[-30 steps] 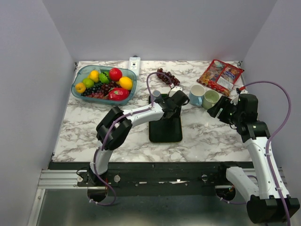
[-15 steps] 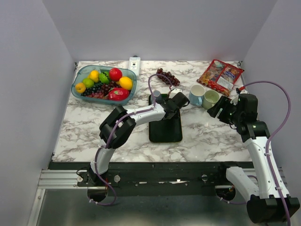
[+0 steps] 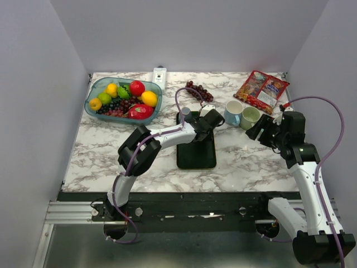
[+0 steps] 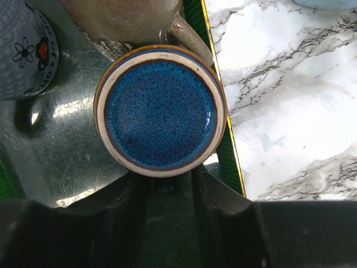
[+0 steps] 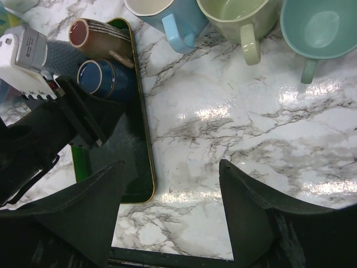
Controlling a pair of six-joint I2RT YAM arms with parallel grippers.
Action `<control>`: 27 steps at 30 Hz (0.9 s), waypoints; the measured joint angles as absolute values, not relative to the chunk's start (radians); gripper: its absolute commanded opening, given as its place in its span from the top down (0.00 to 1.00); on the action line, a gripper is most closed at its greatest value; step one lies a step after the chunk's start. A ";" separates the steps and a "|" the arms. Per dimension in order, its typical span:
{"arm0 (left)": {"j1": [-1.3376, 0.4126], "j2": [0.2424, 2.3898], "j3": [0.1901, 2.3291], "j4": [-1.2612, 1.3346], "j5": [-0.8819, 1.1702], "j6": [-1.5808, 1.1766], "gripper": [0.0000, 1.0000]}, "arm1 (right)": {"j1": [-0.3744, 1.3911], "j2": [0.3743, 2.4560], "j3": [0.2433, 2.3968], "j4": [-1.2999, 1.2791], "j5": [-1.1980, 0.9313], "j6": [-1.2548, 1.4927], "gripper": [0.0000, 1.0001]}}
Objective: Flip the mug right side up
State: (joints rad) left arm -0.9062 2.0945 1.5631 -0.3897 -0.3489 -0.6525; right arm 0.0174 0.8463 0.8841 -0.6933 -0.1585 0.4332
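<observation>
- Sitting by the tray's [image 4: 56,162] right edge, the blue mug [image 4: 160,114] is just beside a striped mug [image 4: 122,22].
- Left gripper [image 4: 167,181]: jaws narrowly apart, tips at the blue mug's near side.
- Right gripper [image 5: 172,165]: wide, empty, above the bench [image 5: 234,123].

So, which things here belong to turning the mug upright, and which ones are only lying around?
For the job: blue mug, left gripper at it, dark tray under it.

Lying about: brown striped mug, light blue mug, pale green mug, teal mug, fruit bowl, grapes, snack packets.
</observation>
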 measured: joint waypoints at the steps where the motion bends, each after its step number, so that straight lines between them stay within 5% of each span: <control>1: -0.906 2.094 1.563 -0.389 -0.349 -0.653 0.55 | 0.017 0.847 0.883 -0.693 -0.159 0.433 0.25; 8: -0.905 2.094 1.562 -0.388 -0.363 -0.659 0.59 | 0.017 0.860 0.881 -0.694 -0.159 0.433 0.25; 14: -0.905 2.094 1.561 -0.383 -0.371 -0.661 0.81 | 0.017 0.870 0.878 -0.693 -0.159 0.433 0.25; 17: -0.905 2.094 1.561 -0.379 -0.377 -0.661 1.00 | 0.017 0.877 0.877 -0.693 -0.159 0.433 0.25; 27: -0.902 2.079 1.561 -0.404 -0.389 -0.661 1.00 | 0.017 0.884 0.876 -0.693 -0.170 0.434 0.25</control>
